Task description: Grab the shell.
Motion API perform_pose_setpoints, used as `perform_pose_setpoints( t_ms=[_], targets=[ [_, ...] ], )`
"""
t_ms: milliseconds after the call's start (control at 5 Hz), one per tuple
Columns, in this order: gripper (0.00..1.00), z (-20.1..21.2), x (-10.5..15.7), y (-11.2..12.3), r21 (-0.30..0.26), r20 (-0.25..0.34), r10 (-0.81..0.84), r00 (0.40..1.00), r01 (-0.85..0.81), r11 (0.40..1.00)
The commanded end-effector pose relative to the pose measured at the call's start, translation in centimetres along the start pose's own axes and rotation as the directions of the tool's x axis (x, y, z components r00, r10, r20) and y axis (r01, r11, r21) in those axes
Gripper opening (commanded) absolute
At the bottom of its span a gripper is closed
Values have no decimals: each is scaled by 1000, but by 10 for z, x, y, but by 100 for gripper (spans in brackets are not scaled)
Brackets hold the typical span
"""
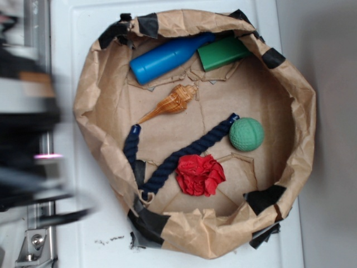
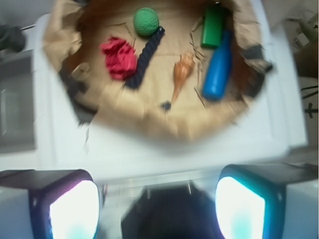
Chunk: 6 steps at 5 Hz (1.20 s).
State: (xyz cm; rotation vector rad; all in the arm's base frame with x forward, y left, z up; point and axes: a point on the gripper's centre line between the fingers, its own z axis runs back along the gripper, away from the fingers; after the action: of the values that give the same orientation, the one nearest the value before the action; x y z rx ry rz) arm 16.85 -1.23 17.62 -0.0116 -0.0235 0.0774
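Where the white table (image 1: 184,254) carries the load, a shallow brown paper basin (image 1: 304,100) with black tape patches on its rim holds every item. A dark blue rope (image 1: 184,153) runs diagonally across the basin floor and bends back along the left wall. A blue bottle (image 1: 167,57) lies on its side at the top edge, with a green block (image 1: 223,53) touching its narrow end. A red wrinkled cloth ball (image 1: 199,175) rests just beside the rope; a green dimpled ball (image 1: 246,134) sits near the rope's upper end. The shell (image 1: 172,103) lies flat between bottle and rope, apart from the bottle, its pointed tip aimed lower left and touching the rope's left end. In the wrist view the gripper (image 2: 157,206) is outside the basin, fingers (image 2: 75,209) spread wide, nothing between them.
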Motion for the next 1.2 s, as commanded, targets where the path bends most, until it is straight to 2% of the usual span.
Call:
perform_pose_setpoints(
  t_ms=[0, 200, 400, 600, 800, 1000],
  targets=[
    [100, -83, 99, 19, -28, 98, 109, 989, -106, 994],
    [100, -94, 97, 25, -34, 153, 84, 985, -79, 996],
    [100, -98, 78, 32, -35, 199, -61, 978, 69, 997],
    [100, -107, 70, 44, 1, 192, -88, 978, 89, 996],
    [100, -129, 79, 38, 53, 150, -90, 985, 83, 995],
    [100, -139, 82, 20, 86, 135, -171, 976, 160, 983]
  ],
)
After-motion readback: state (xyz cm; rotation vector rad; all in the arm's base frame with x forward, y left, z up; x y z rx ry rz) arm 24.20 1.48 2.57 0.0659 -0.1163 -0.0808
